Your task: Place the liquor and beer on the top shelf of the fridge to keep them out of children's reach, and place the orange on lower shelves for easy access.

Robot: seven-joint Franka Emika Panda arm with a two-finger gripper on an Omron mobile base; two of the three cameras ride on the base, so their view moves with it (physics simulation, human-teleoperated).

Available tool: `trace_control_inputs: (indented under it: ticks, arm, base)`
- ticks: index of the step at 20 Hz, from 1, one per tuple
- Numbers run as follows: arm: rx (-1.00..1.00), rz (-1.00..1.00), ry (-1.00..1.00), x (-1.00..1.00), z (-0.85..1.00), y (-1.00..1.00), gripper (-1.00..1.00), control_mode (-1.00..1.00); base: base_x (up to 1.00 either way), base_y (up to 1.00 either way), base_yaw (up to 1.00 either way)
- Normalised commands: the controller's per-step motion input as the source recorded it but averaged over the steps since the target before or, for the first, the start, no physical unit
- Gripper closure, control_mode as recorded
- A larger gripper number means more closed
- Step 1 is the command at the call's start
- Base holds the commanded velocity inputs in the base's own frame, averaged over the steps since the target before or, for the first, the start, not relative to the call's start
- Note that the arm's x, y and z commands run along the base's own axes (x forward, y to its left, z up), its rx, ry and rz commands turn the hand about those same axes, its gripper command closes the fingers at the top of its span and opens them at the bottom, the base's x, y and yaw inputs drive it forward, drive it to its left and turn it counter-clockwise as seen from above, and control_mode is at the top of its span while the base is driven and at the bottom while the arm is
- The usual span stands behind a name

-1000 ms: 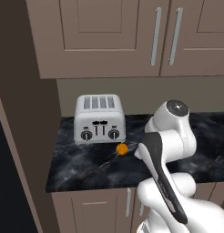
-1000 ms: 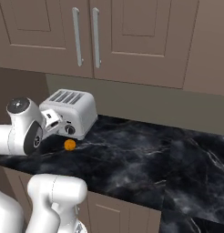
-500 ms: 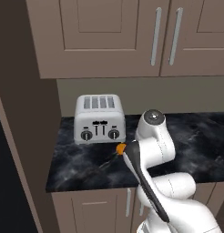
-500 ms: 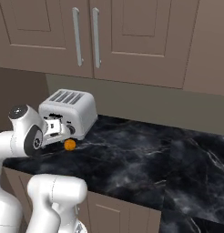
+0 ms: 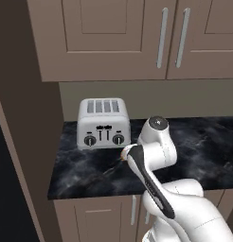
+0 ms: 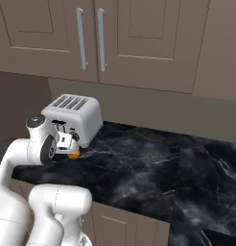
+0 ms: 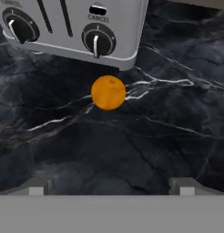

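Plain round orange [image 7: 108, 92] sits upper-centre in hand view, on black marble tabletop [image 7: 168, 136] just before toaster [image 7: 73, 27]. Bare tabletop below it. Tool [image 7: 111, 186] spread wide, holding nothing.

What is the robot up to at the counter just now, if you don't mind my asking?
The white arm is reaching toward the orange, which lies on the black marble counter just in front of the silver toaster. The gripper is open and holds nothing; in the hand view the orange sits ahead of the fingertips, not yet between them. Nothing has been picked up at this point.
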Motion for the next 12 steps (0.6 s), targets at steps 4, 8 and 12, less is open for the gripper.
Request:
trace_control_inputs:
  ticks: [4,8,12]
  arm:
    - [0.11,0.00,0.07,0.33,-0.25,0.00,-1.00,-1.00]
    - [0.03,0.00,0.07,0.41,-0.21,0.00,-1.00,-1.00]
    - [0.00,0.00,0.05,0.39,-0.22,0.04,-1.00,-1.00]
  base:
    - [0.00,0.00,0.00]
    - [0.00,0.00,0.00]
    - [0.00,0.00,0.00]
